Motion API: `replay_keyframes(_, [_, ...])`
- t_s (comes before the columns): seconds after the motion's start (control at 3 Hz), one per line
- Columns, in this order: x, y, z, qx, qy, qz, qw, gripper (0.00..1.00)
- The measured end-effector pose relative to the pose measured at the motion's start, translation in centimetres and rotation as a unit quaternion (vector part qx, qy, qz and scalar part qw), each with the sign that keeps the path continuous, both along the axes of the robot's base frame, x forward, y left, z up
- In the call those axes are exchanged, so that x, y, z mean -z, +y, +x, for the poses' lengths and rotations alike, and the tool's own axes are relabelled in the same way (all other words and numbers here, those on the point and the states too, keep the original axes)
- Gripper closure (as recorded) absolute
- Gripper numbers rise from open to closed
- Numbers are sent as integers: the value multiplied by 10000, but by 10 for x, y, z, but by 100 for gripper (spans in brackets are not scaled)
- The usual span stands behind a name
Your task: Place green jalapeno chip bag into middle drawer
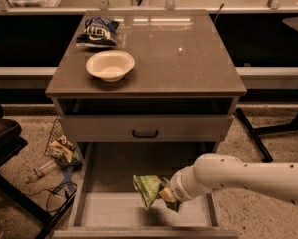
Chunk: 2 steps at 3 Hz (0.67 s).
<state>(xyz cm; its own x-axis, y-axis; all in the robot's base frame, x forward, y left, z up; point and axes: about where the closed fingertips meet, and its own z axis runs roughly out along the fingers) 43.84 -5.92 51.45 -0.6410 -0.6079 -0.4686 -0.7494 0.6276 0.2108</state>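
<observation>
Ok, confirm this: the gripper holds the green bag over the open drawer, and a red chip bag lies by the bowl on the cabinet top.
Not quite. The chip bag by the bowl on the cabinet top is dark blue, not red; the camera view shows it. The rest holds: the gripper, jaws opening around the green bag, hangs over the open drawer.

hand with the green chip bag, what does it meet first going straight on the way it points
Probably the middle drawer's side wall at picture left: the hand, opening around the green jalapeno chip bag, points that way. Height is unclear.
</observation>
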Motion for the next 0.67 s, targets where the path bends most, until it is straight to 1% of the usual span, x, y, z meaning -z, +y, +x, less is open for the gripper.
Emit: replay_keyframes(0.67, [1,2,-1,-22,12,3,10000,35])
